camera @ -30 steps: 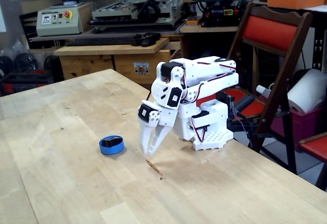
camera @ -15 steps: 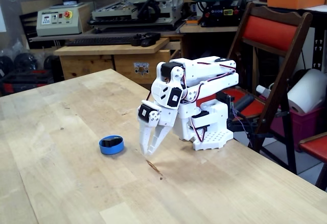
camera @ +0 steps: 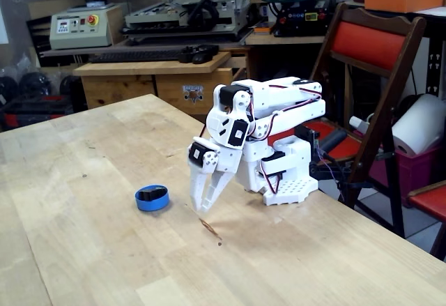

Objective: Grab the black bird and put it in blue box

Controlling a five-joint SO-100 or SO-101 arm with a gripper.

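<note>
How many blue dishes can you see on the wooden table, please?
1: the blue box sits left of the end effector in the fixed view, with something dark inside. The arm could hide others.

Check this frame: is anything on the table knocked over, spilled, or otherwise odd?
Nothing stands out. The blue box sits flat on the table with a dark shape, probably the black bird, inside it. The gripper hangs empty, tips near the tabletop, to the box's right in the fixed view.

Even, bright indoor light; soft shadows, slight overall blur, low res, no glare.
</note>
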